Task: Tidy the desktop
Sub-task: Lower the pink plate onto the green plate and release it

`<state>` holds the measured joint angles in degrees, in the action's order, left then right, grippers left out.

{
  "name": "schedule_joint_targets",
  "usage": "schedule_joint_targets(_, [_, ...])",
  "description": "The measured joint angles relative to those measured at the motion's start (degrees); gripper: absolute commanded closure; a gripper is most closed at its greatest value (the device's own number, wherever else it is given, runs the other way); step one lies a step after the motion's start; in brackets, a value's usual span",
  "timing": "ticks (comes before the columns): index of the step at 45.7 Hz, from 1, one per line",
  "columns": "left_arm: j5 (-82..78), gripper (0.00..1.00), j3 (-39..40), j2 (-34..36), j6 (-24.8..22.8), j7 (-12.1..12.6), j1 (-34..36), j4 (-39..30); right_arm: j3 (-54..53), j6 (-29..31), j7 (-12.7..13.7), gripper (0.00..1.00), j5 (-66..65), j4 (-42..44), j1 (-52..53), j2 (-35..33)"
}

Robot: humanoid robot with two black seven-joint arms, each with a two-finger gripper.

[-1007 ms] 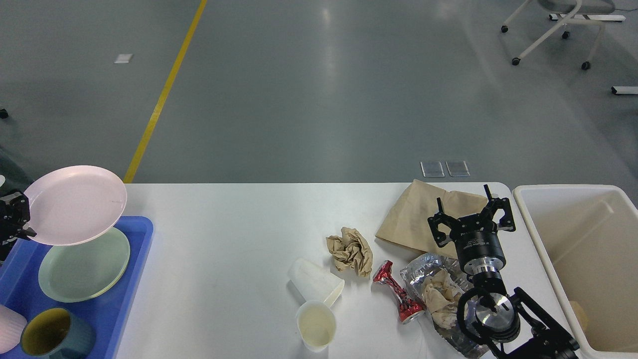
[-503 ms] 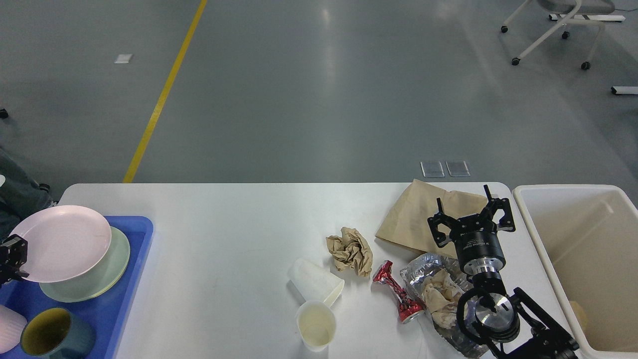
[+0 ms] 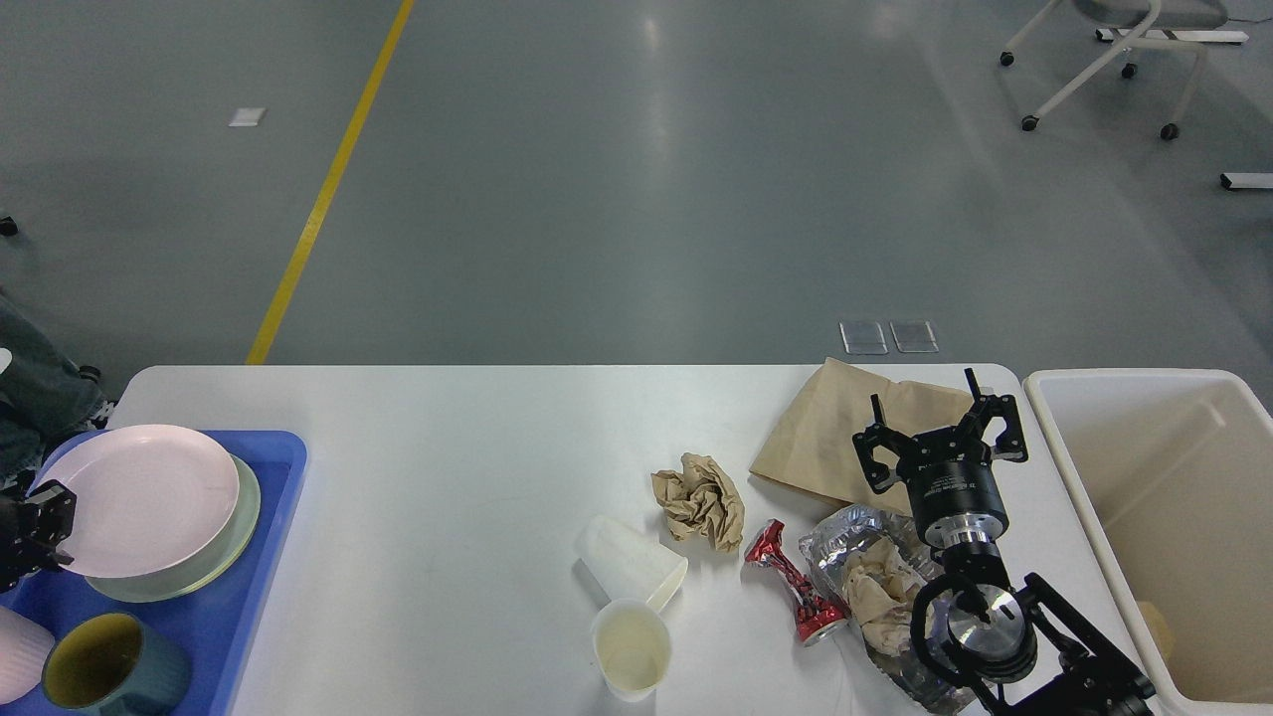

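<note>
The wide white desktop (image 3: 448,477) fills the lower half of the view, and everything here is placed from it. At its near edge stands an upright cream paper cup (image 3: 631,660), and just behind it a white paper cup (image 3: 630,563) lies on its side. To the right lie a squashed red can (image 3: 794,583) and a shiny silver foil bag (image 3: 875,587) with brown paper stuffed in it.

The right gripper (image 3: 940,433) hangs over the foil bag and a flat brown paper bag (image 3: 825,438), its two fingers spread wide and holding nothing. A crumpled brown paper ball (image 3: 699,499) sits near the middle.

On the desktop's left end rests a blue plastic tray (image 3: 239,607) with a dark teal mug (image 3: 109,666) and a pale pink plate (image 3: 139,497) lying on a light green plate (image 3: 244,517). The left gripper (image 3: 35,522) is at the pink plate's left rim; I cannot tell if it grips it.

Off the right end stands a cream bin (image 3: 1094,477). Beyond is grey floor (image 3: 636,199) with a yellow line (image 3: 323,194).
</note>
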<state>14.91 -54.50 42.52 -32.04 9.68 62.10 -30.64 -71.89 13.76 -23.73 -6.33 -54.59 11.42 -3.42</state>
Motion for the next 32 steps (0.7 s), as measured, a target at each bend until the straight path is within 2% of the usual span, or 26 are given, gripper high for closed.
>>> schedule_joint_targets(15, [-0.05, 0.99, 0.09, -0.97, 0.48, 0.2, -0.83, -0.12, 0.0, -0.01, 0.0, 0.0, 0.0, 0.0, 0.01, 0.0])
schedule_joint_targets(16, [-0.05, 0.96, 0.09, -1.03, 0.49, 0.23, -0.84, -0.12, 0.0, -0.01, 0.0, 0.0, 0.0, 0.0, 0.01, 0.0])
schedule_joint_targets(20, [0.04, 0.7, 0.1, -1.11, 0.65, 0.3, -0.84, -0.12, 0.0, -0.01, 0.0, 0.0, 0.0, 0.0, 0.0, 0.0])
schedule_joint_targets(25, [0.05, 0.42, 0.1, -1.14, 1.3, 0.41, -0.84, -0.12, 0.0, -0.03, 0.0, 0.0, 0.0, 0.0, 0.0, 0.0])
schedule_joint_targets(29, [0.05, 0.28, 0.11, -1.18, 2.27, 0.48, -0.84, -0.12, 0.0, -0.03, 0.0, 0.0, 0.0, 0.0, 0.01, 0.0])
schedule_joint_targets(32, [0.04, 0.26, 0.16, -1.18, 3.27, 0.54, -0.83, -0.12, 0.0, -0.03, 0.0, 0.0, 0.0, 0.0, 0.01, 0.0])
